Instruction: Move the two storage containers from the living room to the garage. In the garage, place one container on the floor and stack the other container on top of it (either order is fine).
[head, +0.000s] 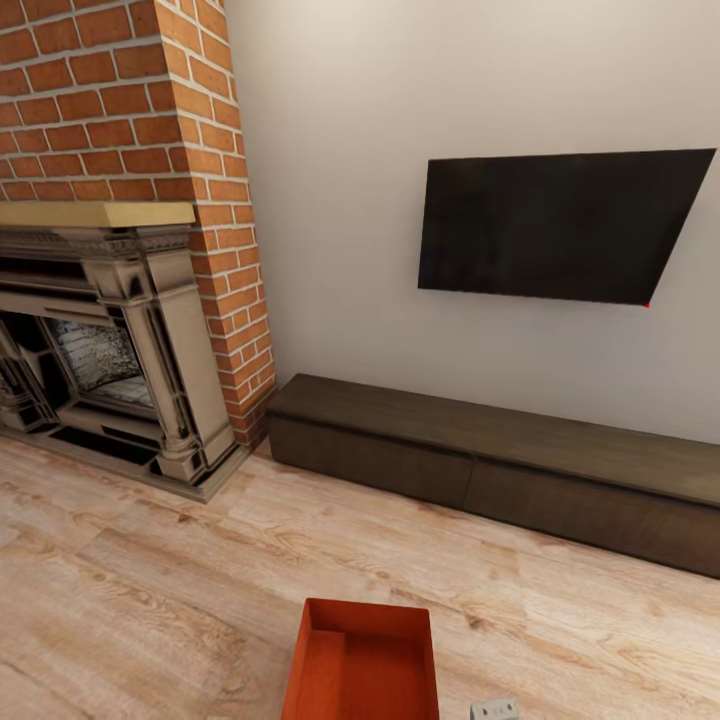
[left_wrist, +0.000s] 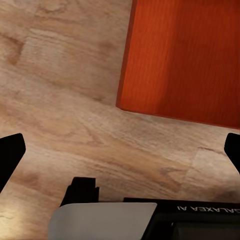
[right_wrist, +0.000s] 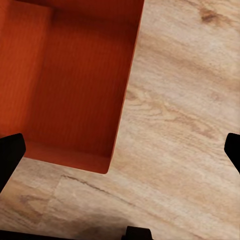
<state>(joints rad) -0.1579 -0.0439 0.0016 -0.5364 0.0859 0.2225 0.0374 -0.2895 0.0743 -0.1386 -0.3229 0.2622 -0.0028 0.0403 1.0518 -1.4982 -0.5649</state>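
One orange bin (head: 362, 662) sits on the wood floor (head: 150, 600) in the living room, at 6 o'clock in the head view, near the robot. The left claw (left_wrist: 120, 150) is wide open above the floor, just beside the bin. The right claw (right_wrist: 120, 150) is wide open too, above the bin's edge. Neither holds anything. A grab on the thin wall could slip, and the bin could tip or slide away.

The only readable lettering is "GALAXEA AI", printed upside down in white on the dark arm housing (left_wrist: 200, 220) at about 5 o'clock in the left wrist view.
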